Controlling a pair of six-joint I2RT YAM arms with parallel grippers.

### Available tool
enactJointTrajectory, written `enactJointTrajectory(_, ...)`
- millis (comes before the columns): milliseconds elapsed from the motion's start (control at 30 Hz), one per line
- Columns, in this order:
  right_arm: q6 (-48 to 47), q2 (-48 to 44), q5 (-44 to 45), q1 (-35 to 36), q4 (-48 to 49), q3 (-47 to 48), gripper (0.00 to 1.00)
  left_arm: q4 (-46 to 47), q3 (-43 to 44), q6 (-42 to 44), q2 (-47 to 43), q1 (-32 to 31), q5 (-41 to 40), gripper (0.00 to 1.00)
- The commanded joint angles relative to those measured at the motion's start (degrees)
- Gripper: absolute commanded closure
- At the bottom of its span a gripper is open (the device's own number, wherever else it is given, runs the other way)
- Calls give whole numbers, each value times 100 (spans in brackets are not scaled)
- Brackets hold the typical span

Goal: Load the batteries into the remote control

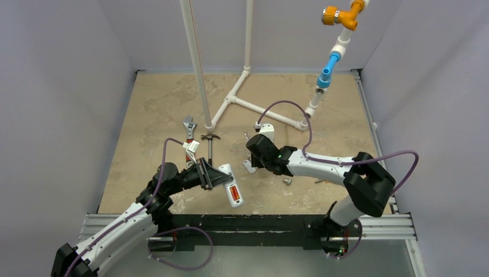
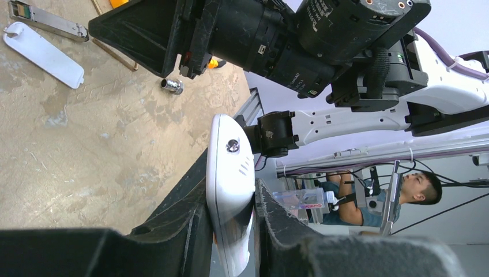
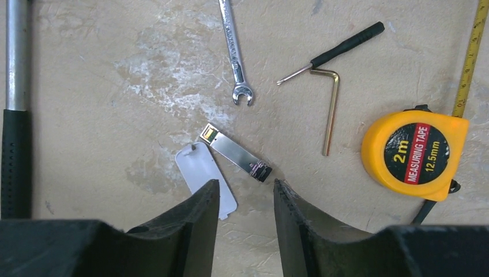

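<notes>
Since the left gripper (image 2: 232,173) is clamped tight on the remote (image 1: 226,172), the handset hangs off the table (image 1: 144,109) in front of the left arm, back side up, with one finger (image 2: 184,213) on its back and one beneath it. Its recess lies open, and orange-red battery (image 1: 233,193) colour fills it; whether one or two batteries sit there I cannot tell.

The right gripper (image 3: 245,186) hovers low over the table, just beyond the remote. Its jaws stand a narrow way apart and hold nothing.

A white pipe frame (image 1: 230,98) rises at the back of the table. A hammer (image 1: 210,144) and a wrench (image 1: 188,130) lie side by side just behind the left gripper. Right of the right gripper sits a yellow tape measure (image 3: 412,153), its blade (image 3: 470,52) drawn out along the edge of the wrist view. A spanner (image 3: 235,52) lies farther out, its open end pointing back towards the gripper. Between the spanner and the tape measure lies a brass hex key (image 3: 330,109), and the shaft of a small black-handled screwdriver (image 3: 337,49) meets the end of its short arm.

Directly under the right fingers (image 3: 190,225) lies the white battery cover (image 3: 204,179), flat on the table and partly hidden by the left one. A silver module (image 3: 236,153) lies slanted just beside its far end, in line with the gap between the jaws. A tiny metal socket (image 2: 172,86) lies by itself farther to the right.
</notes>
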Motion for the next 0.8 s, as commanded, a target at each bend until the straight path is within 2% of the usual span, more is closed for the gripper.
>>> enactJointTrajectory(0, -60, -1, -250, -25, 183, -13, 58, 264, -31, 16, -60, 12, 73, 100)
enactJointTrajectory(133, -115, 40, -679, -24, 544, -185, 54, 237, -29, 16, -80, 16, 73, 100)
enactJointTrajectory(300, -200, 288, -1026, -25, 587, -118, 56, 219, -24, 16, -89, 16, 62, 100)
enactJointTrajectory(767, -332, 815, -927, -25, 340, 161, 60, 61, -16, 34, -240, 16, 18, 100)
